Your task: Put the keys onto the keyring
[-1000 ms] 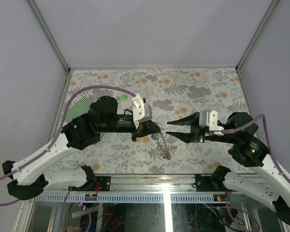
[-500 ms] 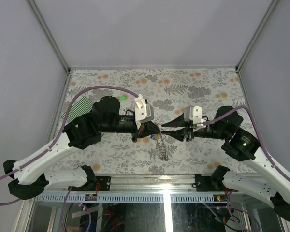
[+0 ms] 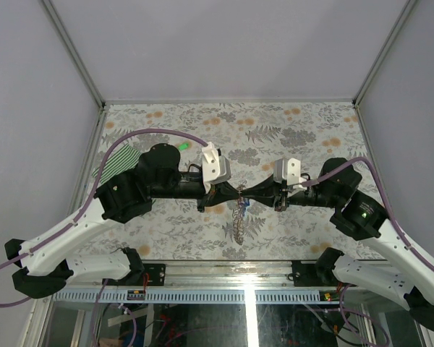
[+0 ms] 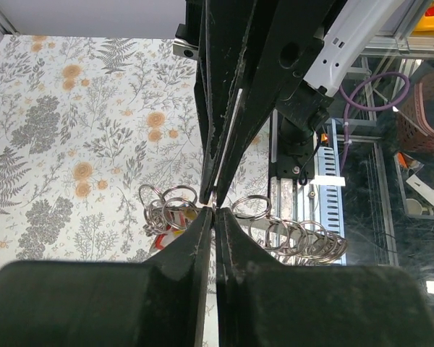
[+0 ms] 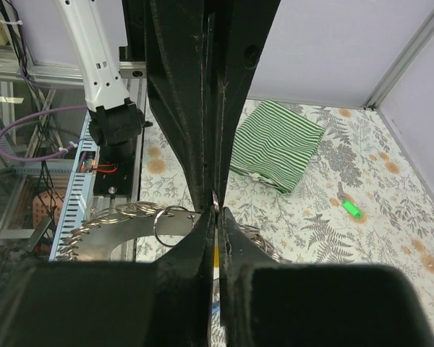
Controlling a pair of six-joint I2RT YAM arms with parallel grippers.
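Observation:
Both grippers meet tip to tip above the middle of the flowered table. My left gripper (image 3: 235, 194) (image 4: 214, 211) is shut on a ring of the keyring (image 3: 238, 220). Its steel rings (image 4: 296, 235) hang in a string below the tips. My right gripper (image 3: 247, 195) (image 5: 215, 211) is shut too, pinching the same ring from the opposite side. Keys with red and yellow heads (image 4: 168, 233) dangle in a cluster of rings beside the left fingers. One green-headed key (image 3: 182, 147) (image 5: 352, 209) lies loose on the table behind the left arm.
A folded green-and-white striped cloth (image 3: 119, 160) (image 5: 275, 144) lies at the table's left side, partly under the left arm. The metal frame rail (image 3: 246, 293) runs along the near edge below the hanging rings. Grey walls close in the back and both sides.
My right gripper has moved left to the left gripper's tips and shut there. The left gripper kept its hold; the hanging rings shifted slightly.

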